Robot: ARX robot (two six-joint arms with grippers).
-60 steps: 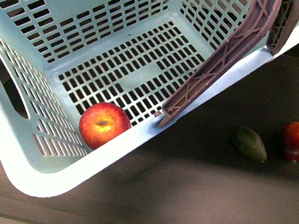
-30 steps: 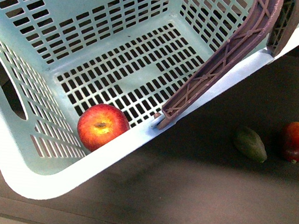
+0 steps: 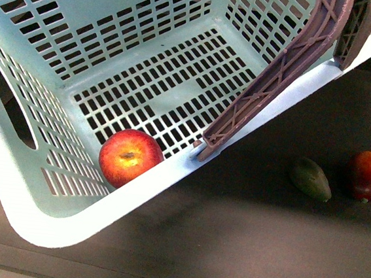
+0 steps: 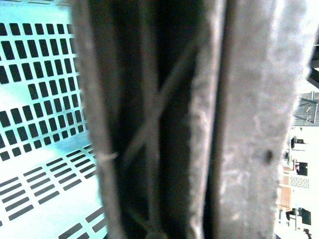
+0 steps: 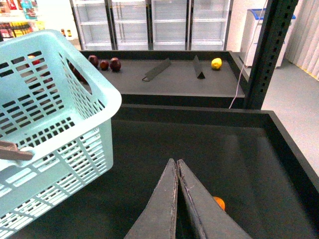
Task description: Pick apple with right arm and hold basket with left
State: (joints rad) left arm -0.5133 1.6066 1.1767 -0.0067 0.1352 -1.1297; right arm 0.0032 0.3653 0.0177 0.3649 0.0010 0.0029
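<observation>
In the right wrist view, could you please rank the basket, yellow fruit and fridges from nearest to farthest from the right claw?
1. The basket, close beside the right claw.
2. The yellow fruit, on the rear shelf.
3. The fridges, at the very back.

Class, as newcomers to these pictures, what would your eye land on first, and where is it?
The turquoise basket fills the front view's upper left, with the red-and-yellow apple lying in its near corner. Outside it, on the dark surface to the right, lie a green oval fruit and a darker red fruit. The right gripper is shut and empty.
</observation>
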